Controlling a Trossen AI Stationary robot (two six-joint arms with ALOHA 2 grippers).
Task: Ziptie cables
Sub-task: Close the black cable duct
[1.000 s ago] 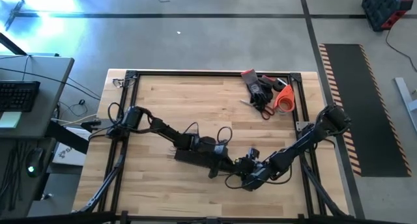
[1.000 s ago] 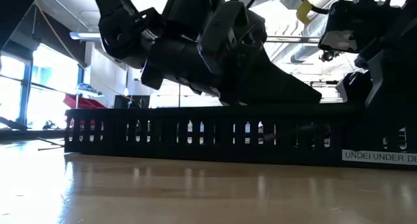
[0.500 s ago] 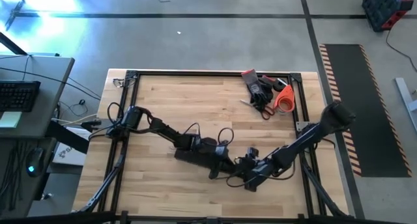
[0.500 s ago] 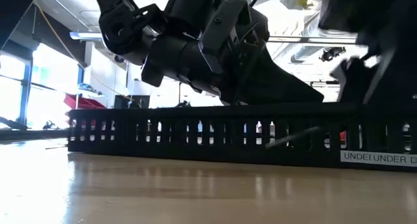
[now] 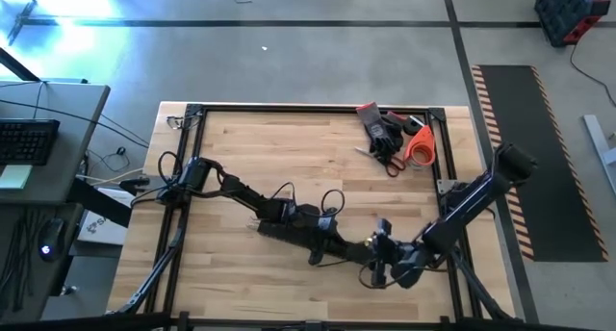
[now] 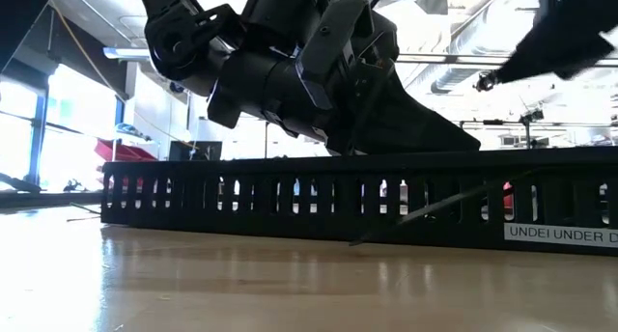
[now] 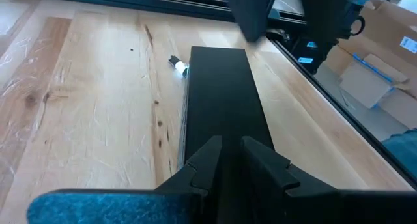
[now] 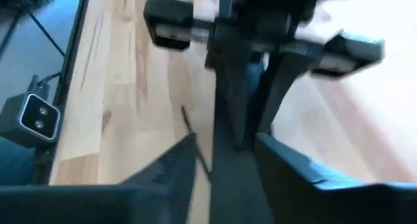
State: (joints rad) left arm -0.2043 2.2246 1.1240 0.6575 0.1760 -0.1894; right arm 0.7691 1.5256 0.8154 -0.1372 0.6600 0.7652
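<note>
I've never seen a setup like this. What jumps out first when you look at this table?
Two dark arms meet low over a long black slotted channel near the wooden table's front edge. The left gripper is closed on the channel's flat top; the right gripper hovers close beside the left one. At the far right corner lie gloves, scissors and an orange tape roll.

Cables [image 6: 439, 214]: thin, dark, slanting down across the slotted black channel [image 6: 290, 195] to the tabletop.
Tip: one small light end [image 7: 177, 64] lying beside it.
</note>
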